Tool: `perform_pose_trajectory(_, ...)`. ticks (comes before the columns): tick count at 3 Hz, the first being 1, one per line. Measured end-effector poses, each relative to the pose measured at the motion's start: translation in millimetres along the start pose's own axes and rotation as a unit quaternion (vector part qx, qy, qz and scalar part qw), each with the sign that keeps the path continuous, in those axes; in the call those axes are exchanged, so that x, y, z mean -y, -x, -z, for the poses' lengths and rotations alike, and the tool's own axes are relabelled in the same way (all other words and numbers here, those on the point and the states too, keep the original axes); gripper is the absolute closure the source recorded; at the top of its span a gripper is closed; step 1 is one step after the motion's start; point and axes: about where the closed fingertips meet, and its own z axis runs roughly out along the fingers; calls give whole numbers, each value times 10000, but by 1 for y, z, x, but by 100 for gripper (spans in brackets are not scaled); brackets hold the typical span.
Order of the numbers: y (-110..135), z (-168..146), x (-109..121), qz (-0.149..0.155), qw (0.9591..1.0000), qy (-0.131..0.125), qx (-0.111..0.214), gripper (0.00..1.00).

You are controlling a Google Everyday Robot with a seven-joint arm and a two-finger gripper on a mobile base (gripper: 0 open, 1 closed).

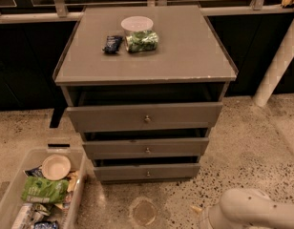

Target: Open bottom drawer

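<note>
Grey bottom drawer, knob centred; claw low at right, cannot tell its state.

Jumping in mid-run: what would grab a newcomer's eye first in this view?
The grey cabinet fills the centre, its three drawer fronts narrowing downward to the bottom drawer near the floor. On its top sit a white tub, a green bag and a dark packet. The gripper is low at the bottom right edge, apart from the drawer, and a clear bin of snacks stands lower left.
</note>
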Motion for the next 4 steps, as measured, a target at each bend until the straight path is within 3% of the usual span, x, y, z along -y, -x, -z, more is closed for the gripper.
perform_pose_trajectory(1,0,-58,52,6,9995,-256,-164,0)
perform_pose_trajectory(2,25,-71,74,35,9989,-452,-75,0)
perform_pose_trajectory(3,25,-72,74,32,9990,-450,-71,0)
perform_pose_trajectory(4,-3,-78,99,-46,9977,-667,-121,0)
